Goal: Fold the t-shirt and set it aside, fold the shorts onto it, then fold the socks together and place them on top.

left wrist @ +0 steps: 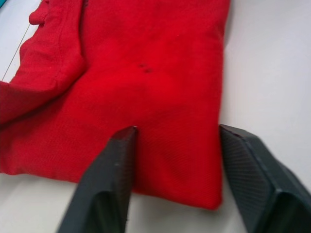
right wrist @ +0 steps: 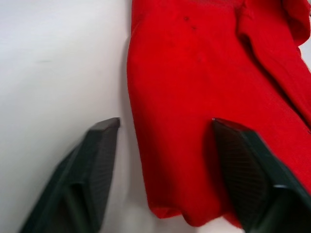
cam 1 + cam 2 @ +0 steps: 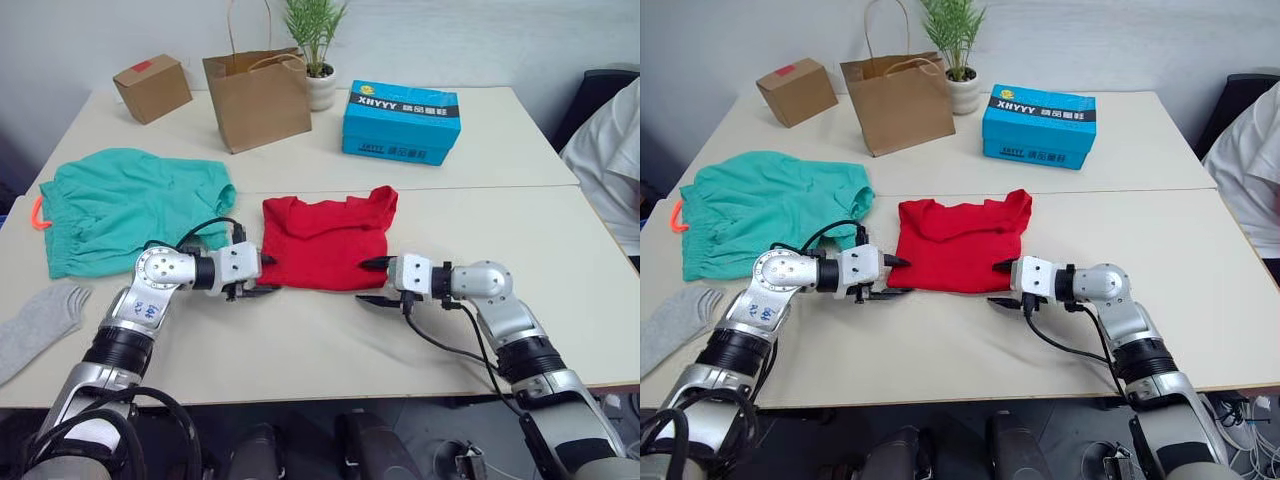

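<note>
T-shirt: the t-shirt lies partly folded into a red rectangle at the middle of the table, collar end away from the robot.
Left gripper: the left gripper sits at the t-shirt's near left corner, fingers spread, one over the cloth and one just off the edge.
Right gripper: the right gripper mirrors it at the near right corner, fingers apart, nothing pinched yet.
Step in hand: probably taking both near corners to fold the hem toward the collar.
Doing it well: both should close on all cloth layers together, lift evenly, and lay edge on edge.
Shorts: the shorts lie spread left of the t-shirt.
Sock: a sock lies nearer, left of the t-shirt.
</note>
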Available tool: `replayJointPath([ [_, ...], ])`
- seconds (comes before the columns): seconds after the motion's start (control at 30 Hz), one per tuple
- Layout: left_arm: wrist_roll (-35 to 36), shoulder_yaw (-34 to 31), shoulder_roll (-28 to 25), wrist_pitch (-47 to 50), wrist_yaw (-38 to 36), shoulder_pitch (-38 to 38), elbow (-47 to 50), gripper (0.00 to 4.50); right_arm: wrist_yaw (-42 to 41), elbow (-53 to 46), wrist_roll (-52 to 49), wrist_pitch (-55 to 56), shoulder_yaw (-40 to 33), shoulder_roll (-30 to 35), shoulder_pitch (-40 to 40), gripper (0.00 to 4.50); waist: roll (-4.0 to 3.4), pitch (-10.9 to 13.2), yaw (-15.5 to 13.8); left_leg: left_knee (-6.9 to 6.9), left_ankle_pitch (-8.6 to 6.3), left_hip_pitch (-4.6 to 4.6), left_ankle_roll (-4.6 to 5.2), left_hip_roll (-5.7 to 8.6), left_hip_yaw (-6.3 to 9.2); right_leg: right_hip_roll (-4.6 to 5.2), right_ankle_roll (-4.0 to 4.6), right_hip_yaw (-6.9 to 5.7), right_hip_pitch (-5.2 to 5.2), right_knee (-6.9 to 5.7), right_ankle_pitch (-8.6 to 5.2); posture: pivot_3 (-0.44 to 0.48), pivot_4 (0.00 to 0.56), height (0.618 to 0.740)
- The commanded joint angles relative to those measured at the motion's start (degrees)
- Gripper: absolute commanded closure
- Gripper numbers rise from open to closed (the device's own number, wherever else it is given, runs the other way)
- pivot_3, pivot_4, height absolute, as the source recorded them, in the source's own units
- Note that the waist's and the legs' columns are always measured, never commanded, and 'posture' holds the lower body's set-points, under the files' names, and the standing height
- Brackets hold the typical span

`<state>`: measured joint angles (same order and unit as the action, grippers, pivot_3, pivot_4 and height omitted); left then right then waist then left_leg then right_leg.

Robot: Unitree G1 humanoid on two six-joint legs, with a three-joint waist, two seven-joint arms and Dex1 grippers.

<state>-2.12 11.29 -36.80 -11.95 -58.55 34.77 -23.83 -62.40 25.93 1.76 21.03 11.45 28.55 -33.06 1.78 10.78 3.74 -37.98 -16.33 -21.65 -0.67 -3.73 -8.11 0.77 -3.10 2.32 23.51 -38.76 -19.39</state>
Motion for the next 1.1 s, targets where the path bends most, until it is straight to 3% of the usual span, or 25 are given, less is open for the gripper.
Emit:
replayJointPath([
  [0.03,-2.6,1.6,-0.5,0.1,-0.4,0.6,-2.9,3.05,2.2,1.7,1.4,1.9,0.3,0.4,-1.2,2.64,0.01,0.0,-0.1,0.03,0.00,0.15,0.00,0.00,-0.08,-0.01,0.00,0.08,-0.09,-0.02,0.00,0.000,0.150,0.740],
  [0.17,3.4,0.4,-2.3,3.5,-7.1,-3.7,4.0,4.33,-1.2,-2.2,-2.0,1.5,0.0,1.6,1.2,4.08,0.01,0.0,0.0,0.11,-0.01,0.34,0.00,-0.03,-0.26,-0.06,0.02,0.28,-0.12,-0.11,-0.01,0.000,0.150,0.740],
  [0.23,6.4,-0.6,-4.2,6.3,-9.2,-8.1,10.7,4.50,-4.3,-8.2,-6.0,-0.4,-0.4,3.0,5.0,4.47,0.00,0.0,0.1,0.19,-0.03,0.34,-0.04,-0.07,-0.27,-0.07,0.08,0.29,-0.09,-0.10,-0.05,0.000,0.150,0.740],
  [0.47,13.3,-7.4,-11.2,14.4,-8.5,-24.9,32.2,4.50,-4.7,-27.0,-12.3,-6.7,-3.8,10.0,18.7,4.47,0.01,0.0,0.7,0.72,-0.06,0.40,-0.13,-0.12,-0.25,-0.07,0.14,0.32,-0.06,0.25,-0.12,0.000,0.150,0.740],
  [0.63,15.1,-10.2,-13.9,15.5,-8.0,-31.7,38.1,4.50,-4.0,-35.0,-14.7,-11.8,-4.5,13.3,25.8,4.47,0.04,0.0,0.7,0.77,-0.15,0.49,0.09,-0.08,-0.19,-0.05,0.18,0.31,-0.13,0.24,-0.09,0.000,0.150,0.740],
  [0.8,14.9,-10.5,-14.0,15.6,-6.2,-33.2,38.1,4.50,-4.3,-36.8,-16.8,-16.3,-4.0,13.9,28.8,4.47,0.06,0.0,0.7,0.79,-0.13,0.51,0.16,-0.06,-0.18,-0.06,0.23,0.30,-0.14,0.26,-0.06,0.000,0.150,0.740],
  [0.83,16.2,-11.0,-14.4,16.5,-6.6,-33.9,38.9,3.96,-4.9,-37.5,-17.4,-16.8,-4.0,14.3,29.6,3.95,0.05,0.0,0.7,0.80,-0.14,0.51,0.16,-0.06,-0.18,-0.07,0.23,0.30,-0.13,0.27,-0.06,0.000,0.150,0.740],
  [0.97,20.1,-14.8,-15.4,17.5,-7.6,-36.6,41.9,2.79,-7.5,-42.1,-23.0,-20.3,-6.6,17.1,33.0,2.70,0.06,0.0,0.7,0.90,-0.16,0.45,0.14,-0.09,-0.18,-0.09,0.24,0.29,-0.09,0.44,-0.07,0.000,0.150,0.740],
  [1.03,24.4,-17.4,-16.6,21.8,-9.0,-38.5,44.2,2.78,-7.8,-45.2,-26.3,-24.1,-8.8,19.2,34.3,2.06,0.07,0.0,0.8,0.90,-0.18,0.41,0.17,-0.09,-0.19,-0.07,0.24,0.29,-0.09,0.49,-0.07,0.000,0.150,0.740],
  [1.1,31.7,-21.2,-17.8,28.7,-9.6,-38.7,46.4,2.78,-9.1,-48.8,-35.8,-34.7,-13.1,23.6,34.1,2.06,0.06,0.0,0.9,0.90,-0.20,0.44,0.17,-0.10,-0.18,-0.07,0.22,0.28,-0.14,0.51,-0.06,0.000,0.150,0.740],
])
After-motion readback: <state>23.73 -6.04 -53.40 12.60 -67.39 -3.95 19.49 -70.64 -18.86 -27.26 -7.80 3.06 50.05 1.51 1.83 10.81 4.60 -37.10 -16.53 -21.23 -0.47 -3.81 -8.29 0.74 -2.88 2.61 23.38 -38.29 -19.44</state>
